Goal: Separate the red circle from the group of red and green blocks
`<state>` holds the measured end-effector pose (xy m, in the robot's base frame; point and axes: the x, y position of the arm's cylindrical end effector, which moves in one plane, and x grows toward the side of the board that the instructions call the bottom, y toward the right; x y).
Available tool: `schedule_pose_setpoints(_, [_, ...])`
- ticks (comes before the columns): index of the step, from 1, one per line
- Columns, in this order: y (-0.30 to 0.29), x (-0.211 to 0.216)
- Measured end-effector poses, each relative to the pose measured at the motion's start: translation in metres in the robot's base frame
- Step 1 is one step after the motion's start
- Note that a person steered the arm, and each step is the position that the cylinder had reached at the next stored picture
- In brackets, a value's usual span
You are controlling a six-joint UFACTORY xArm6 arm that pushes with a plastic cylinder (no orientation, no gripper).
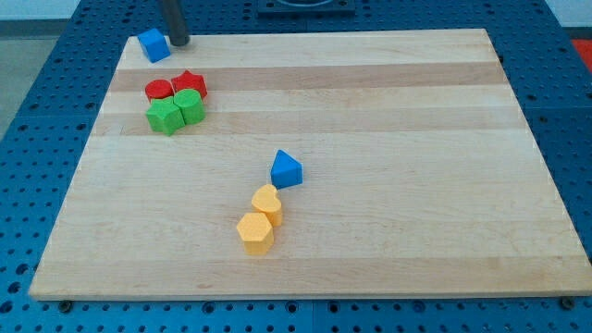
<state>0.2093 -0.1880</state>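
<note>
Our tip [178, 42] at table [388, 102] top-left edge, just beside blue cube [154, 44]; red circle [159, 91] touching red star [190, 83], green blocks [176, 112]. Tool: plain rod, holds nothing.

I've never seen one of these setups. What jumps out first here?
A tight cluster of small red and green blocks sits on the pale wooden board at the view's upper left, the red circle on its left edge. Above it, my tip stands beside a blue cube. Mid-board, a blue triangle sits just beyond two yellow blocks.
</note>
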Motion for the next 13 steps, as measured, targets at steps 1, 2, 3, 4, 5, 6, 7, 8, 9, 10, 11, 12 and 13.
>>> schedule_pose_setpoints(1, [0.061, 0.029])
schedule_pose_setpoints(2, [0.046, 0.051])
schedule_pose_setpoints(3, [0.002, 0.058])
schedule_pose_setpoints(4, [-0.032, 0.058])
schedule_pose_setpoints(5, [-0.050, 0.084])
schedule_pose_setpoints(6, [-0.026, 0.132])
schedule_pose_setpoints(7, [0.008, 0.166])
schedule_pose_setpoints(8, [-0.020, 0.166])
schedule_pose_setpoints(9, [-0.038, 0.174])
schedule_pose_setpoints(10, [-0.024, 0.210])
schedule_pose_setpoints(11, [0.034, 0.211])
schedule_pose_setpoints(12, [0.079, 0.208])
schedule_pose_setpoints(13, [0.038, 0.208])
